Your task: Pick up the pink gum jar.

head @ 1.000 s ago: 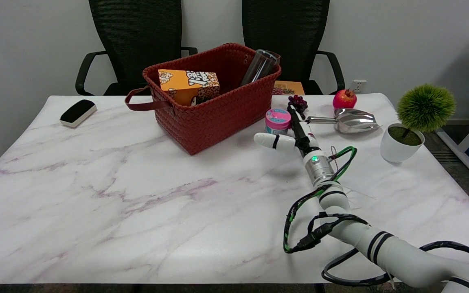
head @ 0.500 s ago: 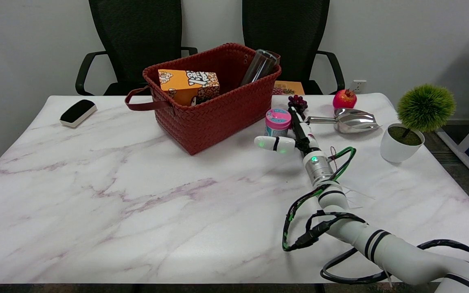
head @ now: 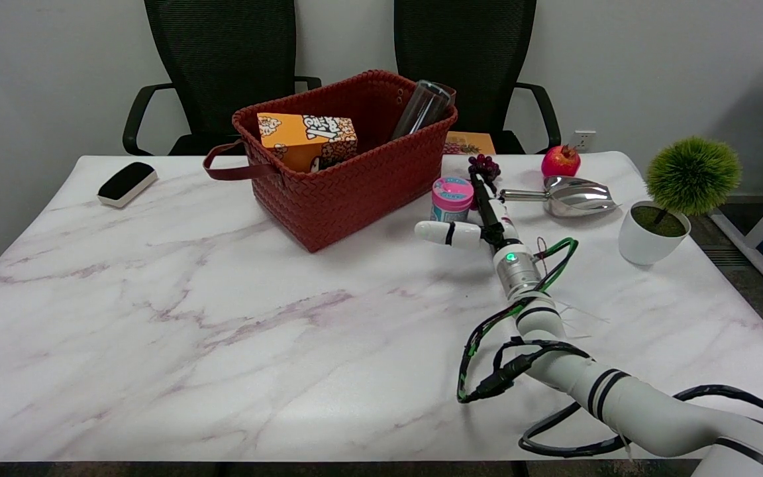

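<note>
The pink gum jar [head: 452, 199], with a pink lid and pale blue body, stands upright on the marble table just right of the red basket. My right hand [head: 481, 218] is seen edge-on beside it. The fingers run along the jar's right side. The thumb [head: 449, 233] sticks out to the left below the jar, apart from it. The hand holds nothing. I cannot tell whether the fingers touch the jar.
A red woven basket [head: 355, 179] with an orange box and a dark bottle sits left of the jar. Behind the jar lie dark grapes [head: 485, 165], a red pomegranate [head: 560, 160] and a metal scoop [head: 570, 195]. A potted green plant [head: 669, 205] stands at right. A black eraser [head: 127, 183] lies far left.
The right hand and forearm have crept slightly forward toward the jar. A green light on the thumb flashed half a second ago and is off now. The jar has not moved.
</note>
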Tool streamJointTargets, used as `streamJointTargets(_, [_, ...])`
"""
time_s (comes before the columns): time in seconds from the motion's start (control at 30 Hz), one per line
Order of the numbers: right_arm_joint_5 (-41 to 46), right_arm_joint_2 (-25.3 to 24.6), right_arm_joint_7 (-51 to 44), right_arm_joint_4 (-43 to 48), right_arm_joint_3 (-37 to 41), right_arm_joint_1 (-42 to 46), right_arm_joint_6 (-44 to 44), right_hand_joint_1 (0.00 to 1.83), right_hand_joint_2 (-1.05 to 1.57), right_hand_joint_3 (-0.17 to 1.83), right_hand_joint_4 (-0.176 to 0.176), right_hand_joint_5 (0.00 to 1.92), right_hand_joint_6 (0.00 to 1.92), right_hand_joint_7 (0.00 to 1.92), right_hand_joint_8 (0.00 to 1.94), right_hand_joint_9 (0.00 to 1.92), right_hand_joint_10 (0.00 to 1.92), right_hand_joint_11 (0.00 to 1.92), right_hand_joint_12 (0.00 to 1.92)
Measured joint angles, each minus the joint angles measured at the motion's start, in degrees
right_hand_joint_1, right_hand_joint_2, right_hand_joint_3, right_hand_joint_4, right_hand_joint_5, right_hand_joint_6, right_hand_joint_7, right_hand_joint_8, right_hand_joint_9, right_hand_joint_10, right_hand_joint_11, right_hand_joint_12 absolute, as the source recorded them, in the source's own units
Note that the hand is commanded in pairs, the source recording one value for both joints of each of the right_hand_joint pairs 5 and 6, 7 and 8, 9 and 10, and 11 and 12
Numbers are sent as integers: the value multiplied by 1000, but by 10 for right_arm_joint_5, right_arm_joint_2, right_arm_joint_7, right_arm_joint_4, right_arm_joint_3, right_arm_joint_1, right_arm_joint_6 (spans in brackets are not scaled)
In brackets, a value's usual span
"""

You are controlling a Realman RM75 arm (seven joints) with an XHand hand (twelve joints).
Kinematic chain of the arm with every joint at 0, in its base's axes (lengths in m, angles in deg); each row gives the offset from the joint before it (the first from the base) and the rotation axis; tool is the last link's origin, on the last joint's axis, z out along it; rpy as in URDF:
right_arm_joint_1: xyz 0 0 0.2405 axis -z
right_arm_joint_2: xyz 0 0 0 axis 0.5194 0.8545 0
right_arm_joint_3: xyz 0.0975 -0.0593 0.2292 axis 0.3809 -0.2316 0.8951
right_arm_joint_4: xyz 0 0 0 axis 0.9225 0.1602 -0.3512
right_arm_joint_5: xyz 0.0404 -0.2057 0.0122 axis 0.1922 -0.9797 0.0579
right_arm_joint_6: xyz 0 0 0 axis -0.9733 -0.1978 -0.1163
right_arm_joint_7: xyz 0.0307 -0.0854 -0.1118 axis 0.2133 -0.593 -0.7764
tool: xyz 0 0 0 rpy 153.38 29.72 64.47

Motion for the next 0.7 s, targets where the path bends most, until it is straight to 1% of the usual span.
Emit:
streamJointTargets(0.6, [-2,-8,0,-14,-5,-10,-14,1050,-79,194,0,0,0,0,0,0,0,0,0])
streamJointTargets(0.7, [-3,-10,0,-15,-8,-10,-19,1055,-93,205,0,0,0,0,0,0,0,26,26])
